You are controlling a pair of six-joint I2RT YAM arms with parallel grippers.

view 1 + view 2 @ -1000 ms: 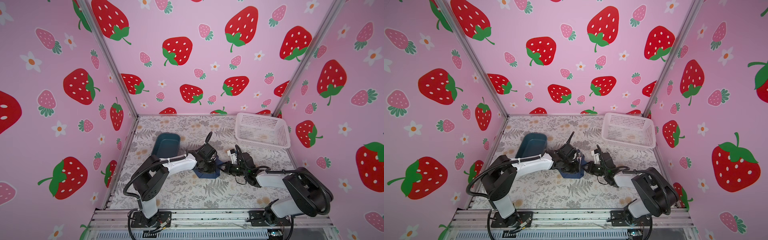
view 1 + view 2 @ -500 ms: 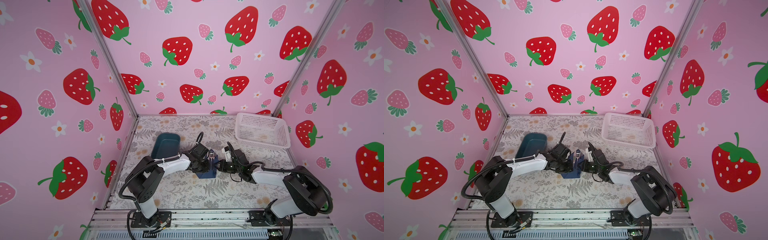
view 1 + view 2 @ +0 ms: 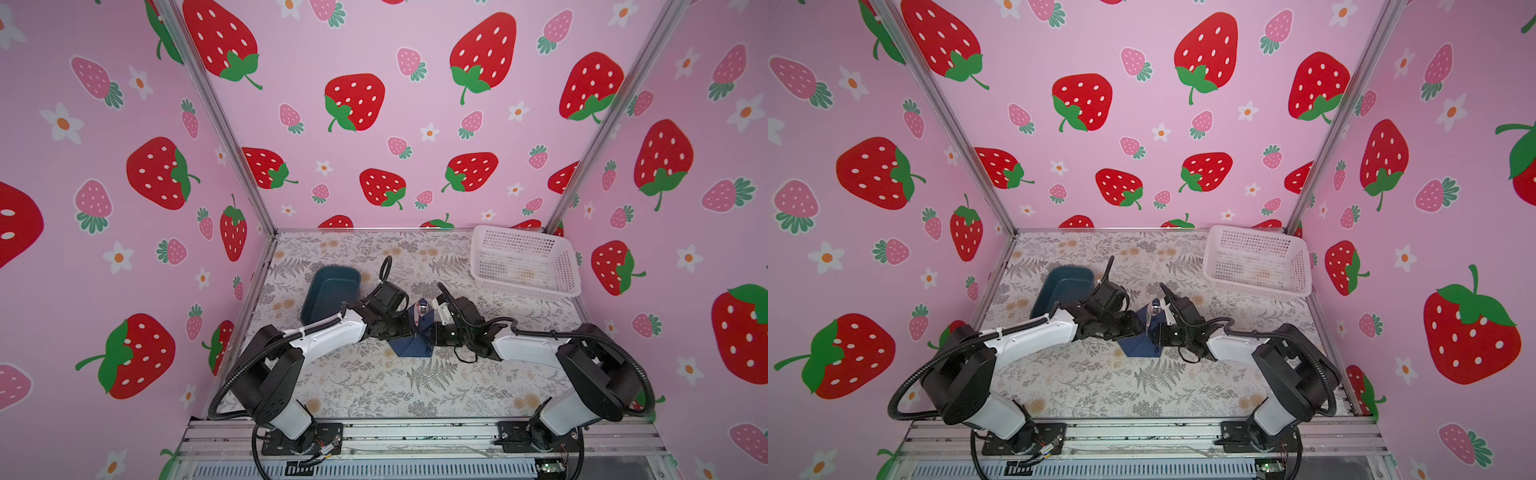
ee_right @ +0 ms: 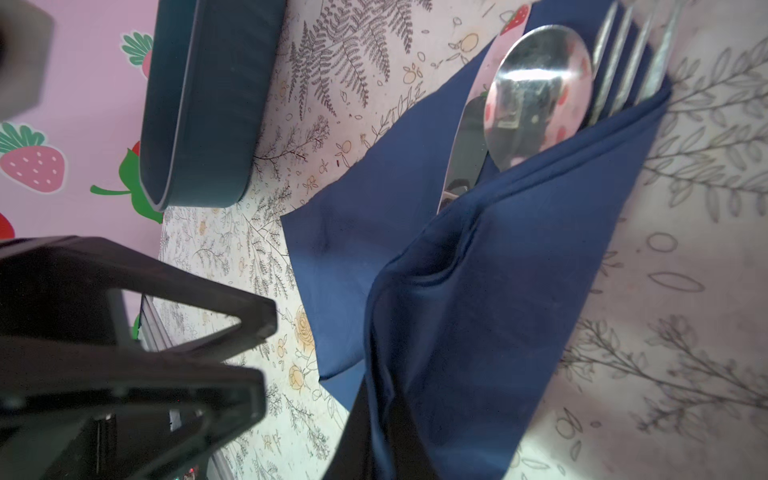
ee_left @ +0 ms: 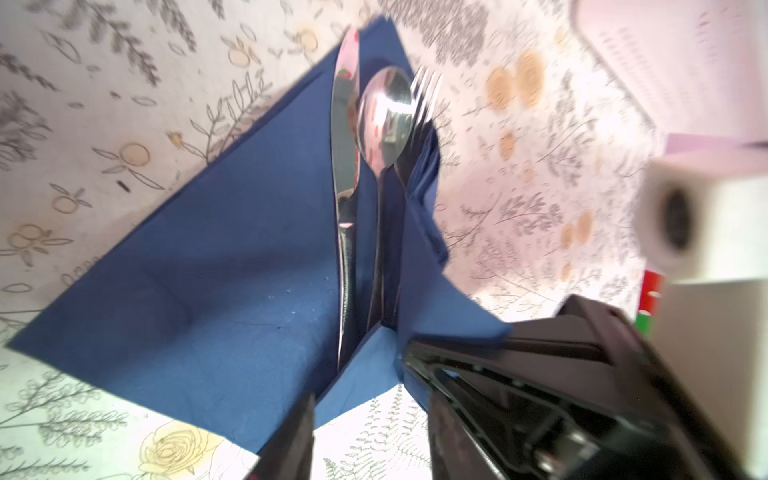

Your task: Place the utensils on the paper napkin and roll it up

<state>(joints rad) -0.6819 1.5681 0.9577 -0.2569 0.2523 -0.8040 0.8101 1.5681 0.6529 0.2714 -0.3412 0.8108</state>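
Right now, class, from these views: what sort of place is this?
Probably a robot test booth, not a dining room: two arms bolted to a metal rail, strawberry-print walls, floral tabletop with napkin and utensils.

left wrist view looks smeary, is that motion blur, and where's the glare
Left wrist view: fork tines and basket smeared, likely motion blur; right wrist view: spoon bowl glares white and mirrors the strawberry walls; both top views: sharp, evenly lit.

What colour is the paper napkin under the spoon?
Plain dark navy blue. The paper napkin shows best in the left wrist view.
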